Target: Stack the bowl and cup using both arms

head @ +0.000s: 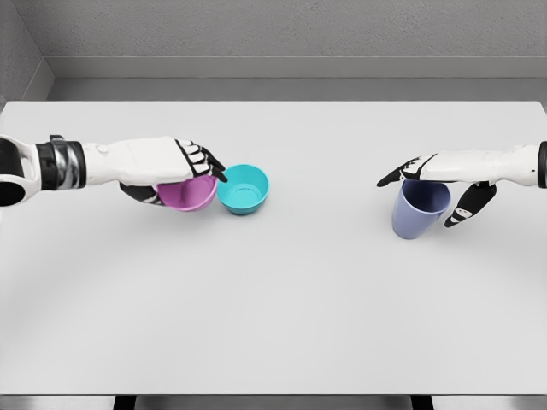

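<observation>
Bowls come first: a pink bowl [190, 193] and a teal bowl [244, 188] sit side by side on the left part of the white table [273, 299], touching or almost touching. The cup [419, 207] is blue-purple and is far off on the right side.

The left hand [171, 171] lies over the pink bowl. Its fingers [203, 160] curl down over the rim next to the teal bowl, and the thumb looks tucked under the other side. So the hand is wrapped round the pink bowl from above. I think it holds it that way so the bowl can go straight up and then down into the teal one, which is open and has nothing in it.

The right hand [444, 175] is on the cup. Its fingers reach across the top of the cup and the thumb hangs down on the outer side, but the cup is not yet pinched between them. The cup leans a little, with its mouth tipped up toward the hand. It is still on the table.

Nothing is stacked yet. Each hand has its own thing because they are too far apart for one arm. The cup likely goes in last, since it is the narrowest.
</observation>
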